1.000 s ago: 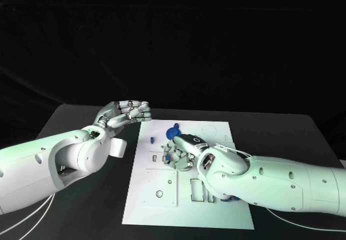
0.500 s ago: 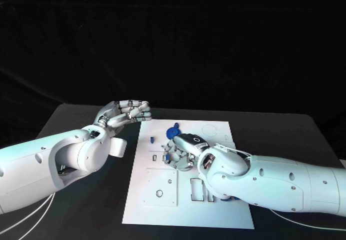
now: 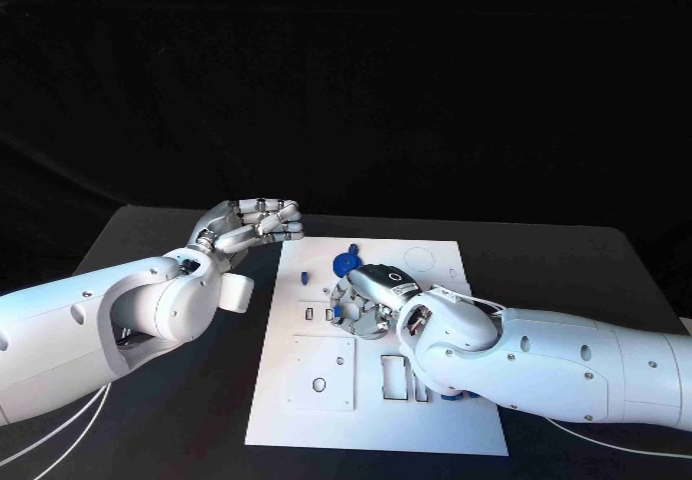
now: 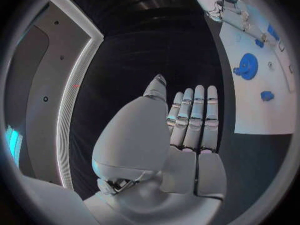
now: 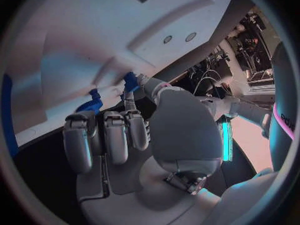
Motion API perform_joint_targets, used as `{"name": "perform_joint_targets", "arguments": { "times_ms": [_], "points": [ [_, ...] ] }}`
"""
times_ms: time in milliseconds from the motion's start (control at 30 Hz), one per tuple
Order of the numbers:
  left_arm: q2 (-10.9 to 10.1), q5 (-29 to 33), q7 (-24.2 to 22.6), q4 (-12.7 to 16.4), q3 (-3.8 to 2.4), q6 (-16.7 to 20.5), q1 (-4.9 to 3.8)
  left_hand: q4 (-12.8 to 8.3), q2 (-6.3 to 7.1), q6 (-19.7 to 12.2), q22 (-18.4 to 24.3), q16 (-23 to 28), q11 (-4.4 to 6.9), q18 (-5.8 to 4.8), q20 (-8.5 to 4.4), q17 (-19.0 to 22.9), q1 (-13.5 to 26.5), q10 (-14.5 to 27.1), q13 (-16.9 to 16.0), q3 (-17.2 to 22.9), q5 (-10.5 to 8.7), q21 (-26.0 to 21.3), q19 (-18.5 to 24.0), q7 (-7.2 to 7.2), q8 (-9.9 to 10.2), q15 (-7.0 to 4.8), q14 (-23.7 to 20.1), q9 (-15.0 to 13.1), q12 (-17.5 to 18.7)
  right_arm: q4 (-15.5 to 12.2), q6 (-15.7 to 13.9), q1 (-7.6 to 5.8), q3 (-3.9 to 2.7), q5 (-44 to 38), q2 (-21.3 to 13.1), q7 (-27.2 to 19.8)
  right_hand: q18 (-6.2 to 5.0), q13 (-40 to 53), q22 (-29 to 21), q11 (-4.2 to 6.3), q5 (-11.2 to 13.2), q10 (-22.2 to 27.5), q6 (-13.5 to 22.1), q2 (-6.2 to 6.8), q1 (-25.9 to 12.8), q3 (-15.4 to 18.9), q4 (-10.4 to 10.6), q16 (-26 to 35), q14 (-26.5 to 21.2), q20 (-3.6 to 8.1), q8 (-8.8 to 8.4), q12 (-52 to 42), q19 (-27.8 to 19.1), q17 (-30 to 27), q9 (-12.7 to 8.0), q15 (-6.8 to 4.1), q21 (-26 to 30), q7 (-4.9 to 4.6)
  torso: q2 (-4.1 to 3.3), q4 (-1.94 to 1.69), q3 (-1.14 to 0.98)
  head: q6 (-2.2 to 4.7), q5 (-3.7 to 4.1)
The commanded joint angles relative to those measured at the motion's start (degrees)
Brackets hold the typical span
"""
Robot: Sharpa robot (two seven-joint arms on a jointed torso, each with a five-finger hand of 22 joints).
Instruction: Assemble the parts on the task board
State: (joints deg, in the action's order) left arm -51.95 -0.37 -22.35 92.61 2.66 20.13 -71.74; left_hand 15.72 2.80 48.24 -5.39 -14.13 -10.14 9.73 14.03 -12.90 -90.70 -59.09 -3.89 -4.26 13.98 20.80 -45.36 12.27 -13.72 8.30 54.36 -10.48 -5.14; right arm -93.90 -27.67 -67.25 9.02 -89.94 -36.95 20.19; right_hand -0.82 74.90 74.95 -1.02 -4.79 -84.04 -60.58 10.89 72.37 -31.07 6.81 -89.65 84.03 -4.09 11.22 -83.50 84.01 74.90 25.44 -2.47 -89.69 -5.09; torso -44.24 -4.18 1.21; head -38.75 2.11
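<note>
Task board (image 3: 378,400): plain white plate with thin dark outlines around its cutouts, no other pattern. Table (image 3: 159,400): flat black. Parts: saturated blue. A round blue disc (image 3: 346,264) sits just beyond the right hand (image 3: 364,298), and a small blue peg (image 3: 306,277) lies between the two hands. In the right wrist view, small blue pieces (image 5: 130,81) show at that hand's fingertips. Both hands are silver with darker grey seams; the left hand (image 3: 254,224) matches the right. Both arms have glossy white shells dotted with small dark screw holes. Backdrop behind the table is black.
</note>
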Motion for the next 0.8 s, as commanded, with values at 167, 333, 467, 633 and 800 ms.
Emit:
{"name": "perform_joint_targets", "arguments": {
  "times_ms": [167,333,467,633,800],
  "points": [
    [0.09,-0.18,-0.09,0.04,-0.03,-1.17,-0.02,0.11,-0.50,-0.38,0.06,0.31,-0.14,0.65,0.42,-0.06,0.21,-0.06,-0.05,-0.38,-0.25,-0.19,0.03,0.15,-0.39,-0.02,-0.42,-0.06,0.16,0.09,1.02,0.17,0.12,-1.59,-0.13,1.16,0.62,8.47,14.60,0.33,-0.25,-1.58,-0.15,0.73,-0.55,0.25,0.28,0.11,5.65,0.59,0.12,0.27,5.52,13.76,0.10,-0.42,0.28,-0.04,0.02,-0.03,0.01,-0.10,0.05],
    [0.13,-0.18,-0.07,0.04,-0.02,-1.22,-0.02,0.11,-0.50,-0.38,0.06,0.31,-0.14,0.65,0.42,-0.06,0.21,-0.06,-0.05,-0.38,-0.25,-0.19,0.03,0.15,-0.39,-0.02,-0.42,-0.06,0.16,0.23,1.05,0.17,0.12,-1.62,-0.04,1.09,0.64,8.49,14.64,0.30,-0.19,-1.60,-0.11,0.89,-0.75,0.38,0.42,0.11,5.66,0.58,0.10,0.25,5.56,13.77,0.11,-0.40,0.24,-0.06,-0.01,0.00,0.00,0.09,0.08],
    [0.11,-0.18,-0.08,0.04,-0.02,-1.22,-0.02,0.11,-0.50,-0.38,0.06,0.31,-0.14,0.65,0.42,-0.06,0.21,-0.06,-0.05,-0.38,-0.25,-0.19,0.03,0.15,-0.39,-0.02,-0.42,-0.06,0.16,0.35,1.08,0.17,0.12,-1.63,0.01,1.11,0.63,8.39,14.63,0.23,0.13,-1.52,0.13,1.39,-1.25,0.81,0.82,0.12,5.65,0.55,-0.03,0.39,5.54,13.74,0.07,-0.34,0.26,-0.15,0.03,0.02,0.04,-0.12,0.02],
    [0.12,-0.18,-0.08,0.02,-0.02,-1.22,-0.02,0.11,-0.50,-0.38,0.06,0.31,-0.14,0.65,0.42,-0.06,0.21,-0.06,-0.05,-0.38,-0.25,-0.19,0.03,0.15,-0.39,-0.02,-0.42,-0.06,0.16,0.52,1.10,0.17,0.12,-1.63,0.04,1.12,0.54,7.77,14.41,-0.09,0.32,-1.07,1.41,2.16,-1.54,1.41,1.22,0.23,5.58,0.41,-0.75,1.08,5.31,13.45,-0.25,-0.12,0.56,-0.58,0.07,-0.03,0.05,0.03,-0.04],
    [0.13,-0.18,-0.06,-0.01,-0.01,-1.23,-0.01,0.11,-0.50,-0.38,0.06,0.31,-0.14,0.65,0.42,-0.06,0.21,-0.06,-0.05,-0.38,-0.25,-0.19,0.03,0.15,-0.39,-0.02,-0.42,-0.06,0.16,0.67,1.02,0.17,0.12,-1.60,0.09,0.94,0.47,7.26,14.26,-0.53,0.55,-0.70,2.76,2.76,-1.63,2.06,1.61,0.30,5.54,0.12,-1.55,1.66,5.15,13.28,-0.68,0.25,0.78,-1.09,0.07,-0.07,0.09,-0.20,-0.10]
  ]
}}
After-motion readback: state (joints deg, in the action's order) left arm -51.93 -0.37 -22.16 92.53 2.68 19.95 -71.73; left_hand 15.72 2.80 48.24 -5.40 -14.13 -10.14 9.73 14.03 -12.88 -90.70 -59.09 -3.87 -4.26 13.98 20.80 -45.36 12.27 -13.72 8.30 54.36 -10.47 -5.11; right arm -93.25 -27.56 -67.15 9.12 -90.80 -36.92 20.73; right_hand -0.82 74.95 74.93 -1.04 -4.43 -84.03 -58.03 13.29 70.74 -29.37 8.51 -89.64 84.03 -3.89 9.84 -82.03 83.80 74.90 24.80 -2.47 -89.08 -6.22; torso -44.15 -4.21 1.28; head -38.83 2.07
